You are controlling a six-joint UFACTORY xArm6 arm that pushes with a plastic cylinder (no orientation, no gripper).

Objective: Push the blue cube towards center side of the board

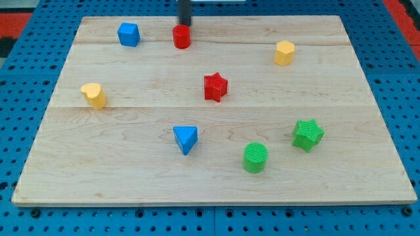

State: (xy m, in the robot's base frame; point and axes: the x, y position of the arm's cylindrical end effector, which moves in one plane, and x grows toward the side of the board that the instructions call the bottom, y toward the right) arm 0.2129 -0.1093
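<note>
My tip (184, 24) hung at the view's top, just above the red cylinder (182, 37) and near touching it. There was no claw on the rod to be wide or narrow. The blue cube (128, 34) sat top left on the table (367, 177), apart from my tip. The red star (215, 86) held the centre, with the blue triangular block (186, 139) below it
</note>
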